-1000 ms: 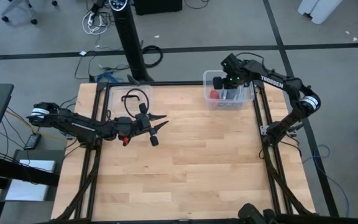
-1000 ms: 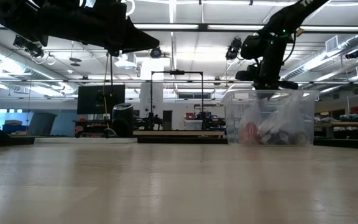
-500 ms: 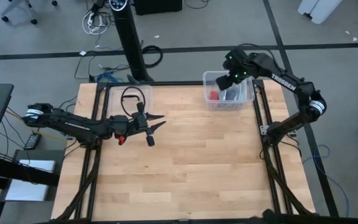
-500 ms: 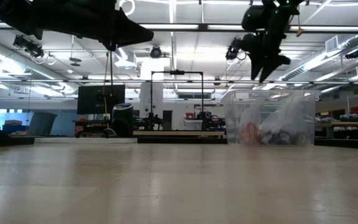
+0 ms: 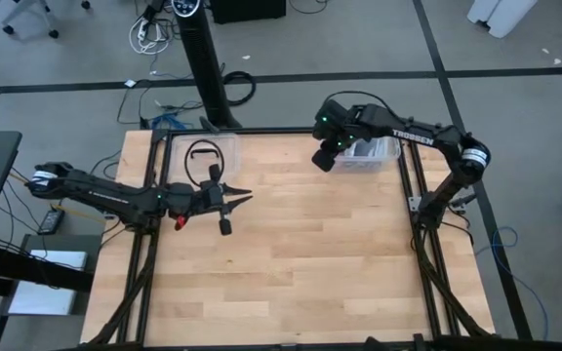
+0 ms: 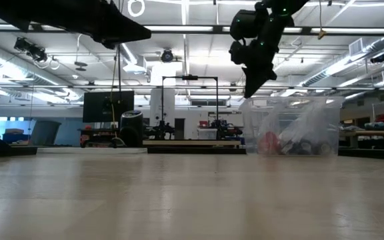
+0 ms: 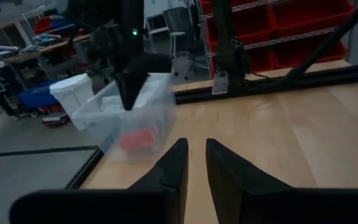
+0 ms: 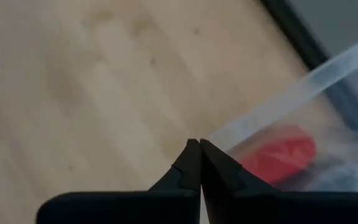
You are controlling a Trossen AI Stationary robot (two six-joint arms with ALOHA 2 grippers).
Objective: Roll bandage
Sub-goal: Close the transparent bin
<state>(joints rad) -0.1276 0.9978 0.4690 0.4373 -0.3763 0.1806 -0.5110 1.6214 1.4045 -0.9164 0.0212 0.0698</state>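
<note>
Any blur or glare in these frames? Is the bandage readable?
Right wrist view: soft throughout, the red bandage a smear behind the clear bin wall. Left wrist view: the room behind is dim, the bandage hazy through the plastic. Low view: bright ceiling strip lights leave both arms in silhouette. High view: even light, no glare.

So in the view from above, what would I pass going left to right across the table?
left gripper, hanging over the wood, slightly open → right gripper, shut and empty, at the bin's near edge → clear plastic bin at the table's far right corner, with the red bandage inside, hidden from above by the arm.
</note>
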